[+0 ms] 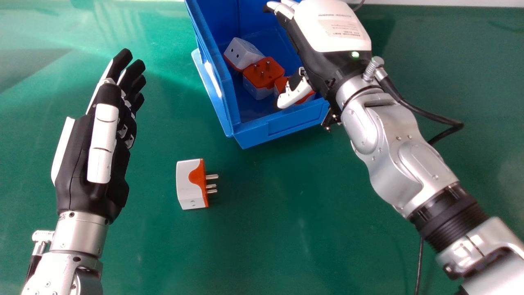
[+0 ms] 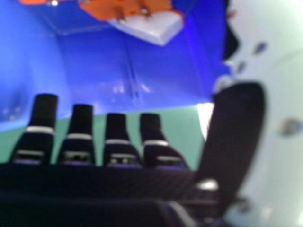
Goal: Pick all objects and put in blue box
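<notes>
Three adapters sit in the blue box, one adapter outside; left fingers, right fingers open.

This looks like a robotics lab or a workshop test bench; which of the two, the views cannot settle. The work surface is a smooth, plain green table with a pale strip along its far edge. On it sits a blue plastic bin of the parts-storage kind, holding white-and-orange plug adapters. Black cable loops beside a bare metal robot forearm, with glare on the tabletop.
</notes>
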Tool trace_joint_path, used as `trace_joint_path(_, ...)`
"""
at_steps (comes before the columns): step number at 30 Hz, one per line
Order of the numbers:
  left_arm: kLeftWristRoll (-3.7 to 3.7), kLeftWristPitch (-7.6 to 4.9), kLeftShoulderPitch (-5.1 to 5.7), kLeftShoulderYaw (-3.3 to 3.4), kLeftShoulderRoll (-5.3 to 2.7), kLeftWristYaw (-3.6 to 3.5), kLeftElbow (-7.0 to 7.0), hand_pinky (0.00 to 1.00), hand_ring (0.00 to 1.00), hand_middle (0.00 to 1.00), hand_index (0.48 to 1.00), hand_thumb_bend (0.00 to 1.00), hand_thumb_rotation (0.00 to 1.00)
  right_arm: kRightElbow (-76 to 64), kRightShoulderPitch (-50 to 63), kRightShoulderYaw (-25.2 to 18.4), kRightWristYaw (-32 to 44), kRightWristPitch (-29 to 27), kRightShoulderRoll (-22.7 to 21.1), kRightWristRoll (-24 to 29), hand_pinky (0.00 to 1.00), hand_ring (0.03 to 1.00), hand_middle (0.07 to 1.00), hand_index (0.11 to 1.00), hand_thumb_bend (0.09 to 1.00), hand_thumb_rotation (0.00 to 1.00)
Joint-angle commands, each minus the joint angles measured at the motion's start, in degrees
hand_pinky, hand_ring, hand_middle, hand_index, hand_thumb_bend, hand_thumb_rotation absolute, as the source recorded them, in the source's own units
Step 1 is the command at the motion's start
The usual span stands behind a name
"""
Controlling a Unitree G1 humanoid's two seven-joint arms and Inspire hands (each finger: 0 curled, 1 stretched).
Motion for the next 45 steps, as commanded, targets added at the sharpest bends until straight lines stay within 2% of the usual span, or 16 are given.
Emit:
trace_joint_path(1, -0.37, 0.10, 0.49, 0.14, 0.71, -0.02, -1.71, 1.00, 0.96, 0.94, 0.934, 0.75, 0.87, -4.1, 0.3, -1.0, 0.7, 0.5, -1.0, -1.0, 0.74, 0.861, 0.895, 0.856, 0.839, 0.11)
trace_joint_path(4, -0.37, 0.47, 0.61, 0.01, 0.77, 0.00, -2.42, 0.99, 0.96, 0.94, 0.930, 0.75, 0.87, -7.6, 1.4, -1.3, 2.4, 1.5, -1.8, -1.2, 0.74, 0.862, 0.895, 0.856, 0.834, 0.11)
trace_joint_path(8, -0.39, 1.40, 0.77, 0.01, 0.54, 0.42, -3.29, 0.99, 0.95, 0.93, 0.927, 0.74, 0.87, -11.9, 3.1, -1.4, 3.9, 2.2, -3.0, -2.0, 0.74, 0.859, 0.893, 0.857, 0.831, 0.12)
trace_joint_path(11, -0.34, 1.45, 0.93, -0.04, 0.37, 0.48, -3.60, 0.99, 0.95, 0.93, 0.925, 0.74, 0.87, -15.8, 5.1, -1.8, 5.6, 2.4, -3.8, -2.1, 0.73, 0.854, 0.891, 0.857, 0.830, 0.12)
trace_joint_path(13, -0.22, 1.38, 1.00, -0.02, 0.44, 0.40, -3.53, 0.99, 0.95, 0.93, 0.925, 0.74, 0.87, -19.3, 7.0, -2.3, 7.3, 3.3, -4.0, -2.2, 0.73, 0.853, 0.890, 0.856, 0.827, 0.12)
trace_joint_path(16, -0.40, 1.46, 1.33, -0.01, 0.29, 0.37, -3.81, 0.99, 0.95, 0.93, 0.924, 0.75, 0.87, -25.1, 10.4, -3.0, 9.5, 4.1, -4.6, -2.3, 0.74, 0.855, 0.889, 0.861, 0.820, 0.13)
trace_joint_path(19, -0.60, 1.10, 1.52, 0.12, 0.25, 0.04, -3.55, 0.99, 0.95, 0.93, 0.925, 0.75, 0.86, -30.1, 14.1, -3.8, 9.9, 4.0, -4.9, -3.0, 0.74, 0.856, 0.888, 0.867, 0.813, 0.13)
trace_joint_path(21, -0.41, 0.99, 1.68, 0.20, 0.24, 0.15, -3.53, 0.99, 0.95, 0.93, 0.925, 0.75, 0.86, -33.1, 16.5, -4.2, 10.2, 3.8, -5.1, -3.5, 0.73, 0.851, 0.882, 0.864, 0.814, 0.15)
trace_joint_path(23, -0.10, 1.12, 1.91, 0.25, 0.18, 0.55, -3.82, 0.99, 0.95, 0.93, 0.924, 0.75, 0.86, -36.0, 18.8, -4.5, 10.5, 3.5, -5.5, -4.1, 0.73, 0.850, 0.881, 0.862, 0.815, 0.15)
trace_joint_path(26, -0.13, 0.20, 2.04, 0.52, 0.52, -0.10, -3.08, 0.99, 0.95, 0.93, 0.921, 0.75, 0.86, -40.8, 23.2, -4.9, 10.5, 3.0, -5.9, -4.5, 0.73, 0.847, 0.878, 0.860, 0.816, 0.16)
trace_joint_path(29, -0.26, -0.28, 2.18, 0.77, 0.54, -0.33, -2.88, 1.00, 0.95, 0.93, 0.926, 0.74, 0.87, -45.1, 27.9, -5.5, 9.6, 1.3, -5.8, -4.2, 0.71, 0.841, 0.875, 0.854, 0.820, 0.20)
trace_joint_path(35, -0.70, 0.24, 2.90, 0.99, 0.46, -0.15, -3.81, 0.99, 0.95, 0.94, 0.928, 0.73, 0.87, -51.1, 36.5, -6.8, 8.1, -4.1, -6.6, -3.5, 0.71, 0.846, 0.886, 0.859, 0.816, 0.22)
trace_joint_path(38, -1.00, -0.22, 3.27, 1.30, 0.41, -0.40, -3.45, 0.99, 0.95, 0.94, 0.931, 0.72, 0.87, -53.8, 41.3, -7.3, 7.7, -7.0, -6.8, -2.9, 0.70, 0.844, 0.889, 0.858, 0.811, 0.22)
trace_joint_path(42, -1.02, -0.85, 4.16, 1.57, 0.15, -0.09, -3.55, 1.00, 0.96, 0.95, 0.938, 0.71, 0.87, -56.3, 47.7, -7.9, 7.1, -11.3, -7.5, -2.0, 0.70, 0.842, 0.885, 0.853, 0.798, 0.23)
trace_joint_path(45, -0.68, -1.09, 4.89, 1.81, 0.11, 0.46, -3.69, 1.00, 0.96, 0.95, 0.938, 0.70, 0.87, -57.1, 52.0, -8.3, 6.1, -15.1, -8.3, -1.4, 0.69, 0.830, 0.873, 0.841, 0.779, 0.24)
